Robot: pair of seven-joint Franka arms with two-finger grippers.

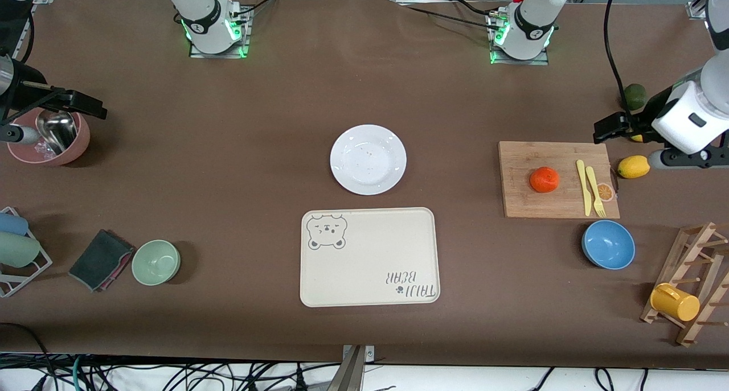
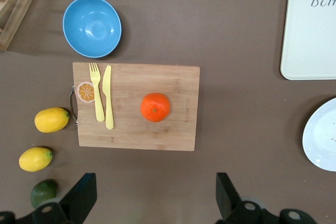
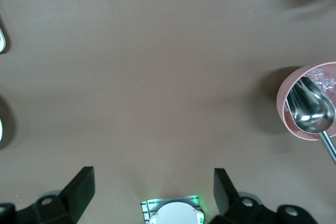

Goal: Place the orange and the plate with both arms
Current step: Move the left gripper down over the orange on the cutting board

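Note:
The orange (image 1: 544, 179) sits on a wooden cutting board (image 1: 524, 200) toward the left arm's end of the table. In the left wrist view the orange (image 2: 155, 107) lies ahead of my left gripper (image 2: 156, 192), whose fingers are spread wide with nothing between them. That left gripper (image 1: 608, 128) hangs in the air over the table by the board's corner and the lemons. The white plate (image 1: 368, 159) lies mid-table, its edge showing as the plate (image 2: 323, 135). My right gripper (image 1: 85, 105) hovers open and empty over the pink bowl's end; in its wrist view the right gripper (image 3: 152, 184) holds nothing.
A yellow knife and fork (image 1: 590, 187) lie on the board. Two lemons (image 2: 51, 119), a lime (image 1: 635, 97) and a blue bowl (image 1: 608, 244) surround it. A cream bear tray (image 1: 370, 257) lies nearer the camera than the plate. Pink bowl with scoop (image 1: 48, 138), green bowl (image 1: 156, 262), cloth (image 1: 101, 260), mug rack (image 1: 689, 288).

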